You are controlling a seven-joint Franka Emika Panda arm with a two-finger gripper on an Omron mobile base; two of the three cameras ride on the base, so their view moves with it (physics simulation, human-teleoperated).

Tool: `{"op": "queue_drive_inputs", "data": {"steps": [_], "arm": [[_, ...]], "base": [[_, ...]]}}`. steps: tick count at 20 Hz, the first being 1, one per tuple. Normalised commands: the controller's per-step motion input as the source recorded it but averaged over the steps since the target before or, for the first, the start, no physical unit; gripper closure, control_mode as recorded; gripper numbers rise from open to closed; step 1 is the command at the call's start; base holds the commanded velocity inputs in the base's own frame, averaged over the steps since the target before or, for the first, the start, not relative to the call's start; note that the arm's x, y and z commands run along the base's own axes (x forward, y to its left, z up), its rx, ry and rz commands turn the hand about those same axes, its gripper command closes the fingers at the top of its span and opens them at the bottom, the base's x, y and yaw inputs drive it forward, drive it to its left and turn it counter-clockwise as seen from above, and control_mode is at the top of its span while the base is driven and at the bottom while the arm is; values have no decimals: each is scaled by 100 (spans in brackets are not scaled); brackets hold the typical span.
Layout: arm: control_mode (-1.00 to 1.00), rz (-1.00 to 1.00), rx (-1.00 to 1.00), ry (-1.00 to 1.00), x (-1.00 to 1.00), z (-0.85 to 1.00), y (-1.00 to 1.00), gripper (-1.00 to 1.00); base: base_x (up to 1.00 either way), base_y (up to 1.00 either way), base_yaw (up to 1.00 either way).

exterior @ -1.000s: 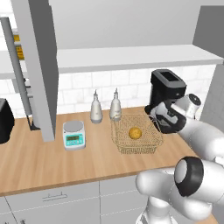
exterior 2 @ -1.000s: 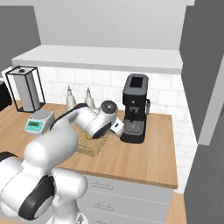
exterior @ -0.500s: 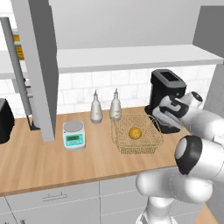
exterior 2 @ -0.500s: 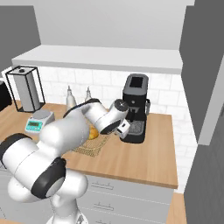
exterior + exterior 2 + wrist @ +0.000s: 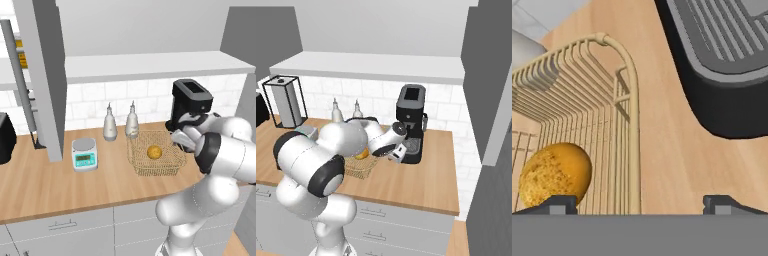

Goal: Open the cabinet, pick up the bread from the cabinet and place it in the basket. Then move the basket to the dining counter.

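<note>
My claw (image 5: 639,202) hung low over the worktop with its fingers (image 5: 559,204) spread wide, pinching nothing. One tip sat over the inside of the basket (image 5: 629,100), the other over bare wood on the far side of the rim, so the rounded rim ran up between them. In the hand view the bread (image 5: 556,172) lay on the mesh floor just beside the left-hand tip, close to that same side wall.

From the left base view my claw (image 5: 181,140) was at the basket's (image 5: 156,170) right edge, between it and the coffee machine (image 5: 192,102). The bread (image 5: 154,151) rested near the middle of the basket, a little toward the back. In the right base view my hand (image 5: 397,152) pointed down in front of the machine's drip tray (image 5: 413,146), and my own arm covered most of the basket (image 5: 362,170); only a sliver of the bread (image 5: 362,155) showed past it.

Left of the basket stood the scale (image 5: 84,152), apart from it. Behind the basket, against the white tiles, were two bottles (image 5: 110,125), side by side. Farther left the cabinet (image 5: 47,75) had its door swung out toward me, edge on, with its bar handle (image 5: 20,85) visible beyond. A white shelf ran along the wall above the tiles. In the right base view a wire-framed holder (image 5: 285,102) stood at the far left of the worktop.
</note>
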Motion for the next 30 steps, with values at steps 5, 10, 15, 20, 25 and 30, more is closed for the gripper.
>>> {"op": "queue_drive_inputs", "data": {"steps": [5,10,15,20,25,30], "arm": [[-100,12,2,0,41,-25,0,-100],[-100,10,3,2,29,-23,8,-100],[-100,9,1,6,8,-22,35,-100],[-100,8,1,7,0,-1,46,-100],[-100,7,0,6,0,-5,47,100],[-100,5,0,5,0,-2,28,100]], "base": [[0,0,0],[0,0,0],[0,0,0],[0,0,0],[0,0,0],[0,0,0]]}}
